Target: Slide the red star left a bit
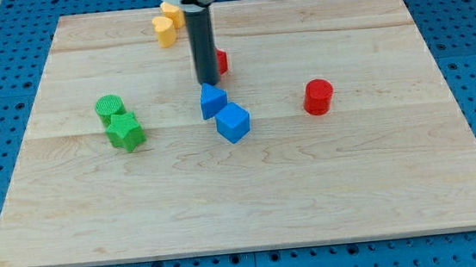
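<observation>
The red star (222, 61) lies at the upper middle of the wooden board (243, 193), mostly hidden behind the rod. My tip (208, 82) stands just left of and in front of the red star, touching or nearly touching it. A blue block (213, 99) lies directly below the tip, with a blue cube (233, 122) beside it to the lower right.
A red cylinder (318, 96) sits at the right. A green cylinder (109, 107) and a green star (125, 131) sit together at the left. Two yellow blocks (165, 29) lie near the top edge, one partly behind the rod.
</observation>
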Controlling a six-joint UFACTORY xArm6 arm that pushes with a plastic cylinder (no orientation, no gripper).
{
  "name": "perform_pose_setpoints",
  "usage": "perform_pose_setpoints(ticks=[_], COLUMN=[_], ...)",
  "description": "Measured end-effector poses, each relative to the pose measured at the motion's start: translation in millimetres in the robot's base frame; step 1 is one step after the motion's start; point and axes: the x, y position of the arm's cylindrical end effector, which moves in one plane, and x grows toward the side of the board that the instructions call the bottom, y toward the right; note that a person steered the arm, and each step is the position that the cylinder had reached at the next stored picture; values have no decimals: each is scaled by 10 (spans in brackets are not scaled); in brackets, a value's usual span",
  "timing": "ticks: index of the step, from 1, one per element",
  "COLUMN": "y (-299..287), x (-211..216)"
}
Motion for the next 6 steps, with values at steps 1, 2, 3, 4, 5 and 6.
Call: perform_pose_setpoints(ticks=[1,2,3,4,5,6], y=[500,498,159,-86,20,-36], x=[15,-159,-346,-355,-107,-99])
